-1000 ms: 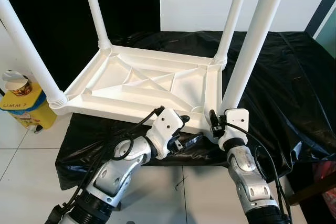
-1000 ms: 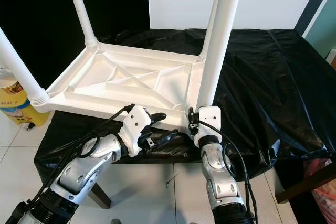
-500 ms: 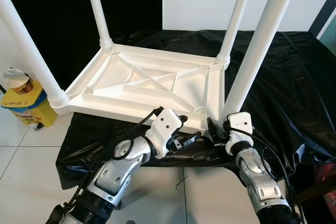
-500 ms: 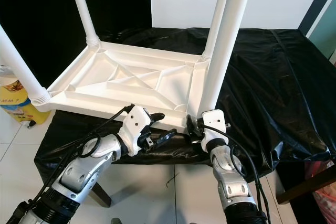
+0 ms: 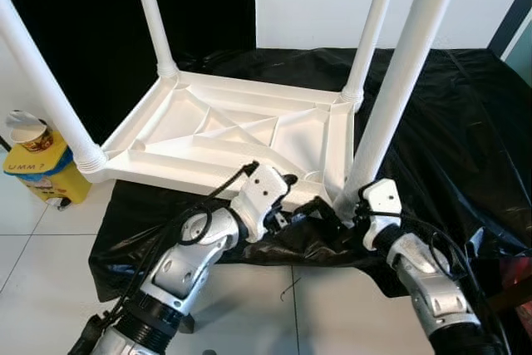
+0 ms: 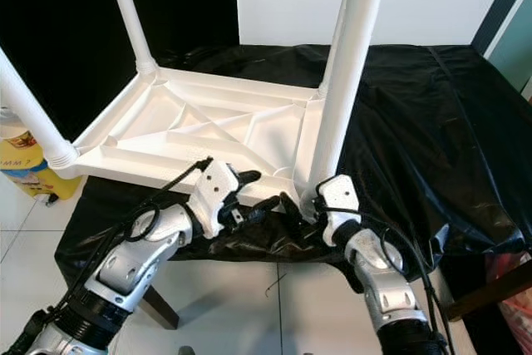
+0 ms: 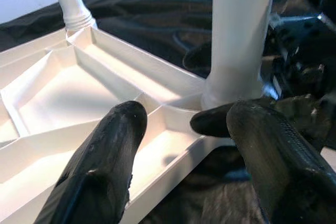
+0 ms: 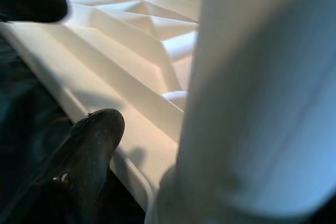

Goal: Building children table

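The left gripper point(image 7: 181, 124) has its two black fingers point(image 7: 113, 150) spread apart, one over the near rim of the upturned white children's table point(image 5: 224, 135) and the other by the base of the near right leg point(image 5: 399, 81). The right gripper point(image 5: 353, 209) sits at the foot of that same leg; one finger point(image 8: 86, 153) lies beside the rim, and its fingers are apart. Since a second ago the left gripper has stayed almost where it was, the right wrist has dropped lower and swung right, and the black plastic sheet point(image 5: 432, 114) now bunches up between the two grippers. The children's table lies upside down on the sheet-covered tabletop, its ribbed underside up, its four legs pointing straight up and its long side running left to right. Both silver forearms reach up from the near edge, converging on the near right corner. A yellow container point(image 5: 37, 168) stands on the floor at far left.
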### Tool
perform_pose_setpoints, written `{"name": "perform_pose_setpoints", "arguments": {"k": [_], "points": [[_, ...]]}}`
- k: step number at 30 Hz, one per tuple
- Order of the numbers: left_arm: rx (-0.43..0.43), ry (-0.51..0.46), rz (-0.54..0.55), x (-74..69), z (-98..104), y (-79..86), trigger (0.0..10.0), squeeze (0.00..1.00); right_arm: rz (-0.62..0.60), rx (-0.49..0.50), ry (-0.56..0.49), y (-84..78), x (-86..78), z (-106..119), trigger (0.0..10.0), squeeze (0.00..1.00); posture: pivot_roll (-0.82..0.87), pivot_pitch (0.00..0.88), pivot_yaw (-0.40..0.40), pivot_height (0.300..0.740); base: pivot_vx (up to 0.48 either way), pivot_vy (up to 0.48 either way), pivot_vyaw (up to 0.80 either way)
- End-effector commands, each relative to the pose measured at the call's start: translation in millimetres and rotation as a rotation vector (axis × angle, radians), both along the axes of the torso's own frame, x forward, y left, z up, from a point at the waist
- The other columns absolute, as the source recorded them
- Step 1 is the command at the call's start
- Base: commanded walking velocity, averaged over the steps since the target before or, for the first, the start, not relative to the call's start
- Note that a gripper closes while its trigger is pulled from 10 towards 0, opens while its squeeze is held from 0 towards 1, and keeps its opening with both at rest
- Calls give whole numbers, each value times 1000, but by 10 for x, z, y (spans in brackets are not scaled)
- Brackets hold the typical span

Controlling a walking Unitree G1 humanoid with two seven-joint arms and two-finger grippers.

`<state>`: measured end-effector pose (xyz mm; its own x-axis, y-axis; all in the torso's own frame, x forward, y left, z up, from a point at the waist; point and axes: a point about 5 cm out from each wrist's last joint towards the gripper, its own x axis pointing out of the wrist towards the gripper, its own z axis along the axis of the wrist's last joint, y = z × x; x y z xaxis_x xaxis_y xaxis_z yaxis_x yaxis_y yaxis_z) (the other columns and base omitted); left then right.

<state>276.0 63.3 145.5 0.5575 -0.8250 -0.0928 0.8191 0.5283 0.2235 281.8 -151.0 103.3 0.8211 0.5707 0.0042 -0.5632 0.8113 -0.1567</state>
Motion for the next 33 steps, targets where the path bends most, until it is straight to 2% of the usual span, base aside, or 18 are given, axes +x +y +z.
{"name": "perform_pose_setpoints", "arguments": {"k": [1, 12, 13, 14, 15, 16, 26, 27, 33], "points": [[33, -4, -70, -2, 2, 19, 10000, 0, 55, -9, 4, 28, 20, -9, 10000, 0, -11, 0, 20, 740, 0, 0, 0], [34, -10, -71, 8, 4, 28, 10000, 0, 104, -47, 2, -2, 100, 1, 10000, 0, -16, 0, 24, 740, 0, 0, 0], [31, -8, -74, 6, 0, 15, 10000, 0, 110, -49, -2, -9, 114, 6, 8667, 0, -22, 0, 30, 740, 0, 0, 0], [28, -7, -76, 5, -3, 6, 10000, 0, 114, -50, -4, -15, 122, 9, 3961, 0, -22, 0, 30, 740, 0, 0, 0], [28, -7, -76, 5, -3, 6, 10000, 0, 114, -50, -4, -15, 122, 9, 3961, 0, -22, 0, 30, 740, 0, 0, 0], [21, -3, -78, 7, -10, -12, 10000, 0, 115, -43, -8, -43, 135, 19, 0, 0, -36, 0, 39, 740, 0, 0, 0], [13, 11, -82, -13, -35, -20, 10000, 0, 59, -21, -1, -134, 110, -5, 0, 0, -57, 0, 30, 740, 0, 0, 0], [11, 16, -79, -20, -47, -19, 10000, 0, 23, -13, 3, -159, 107, -16, 10000, 0, -61, 0, 30, 740, 0, 0, 0], [5, 23, -71, -31, -63, -22, 10000, 0, -62, 10, 12, -190, 118, -39, 10000, 0, -64, 0, 23, 740, 0, 0, 0]]}}
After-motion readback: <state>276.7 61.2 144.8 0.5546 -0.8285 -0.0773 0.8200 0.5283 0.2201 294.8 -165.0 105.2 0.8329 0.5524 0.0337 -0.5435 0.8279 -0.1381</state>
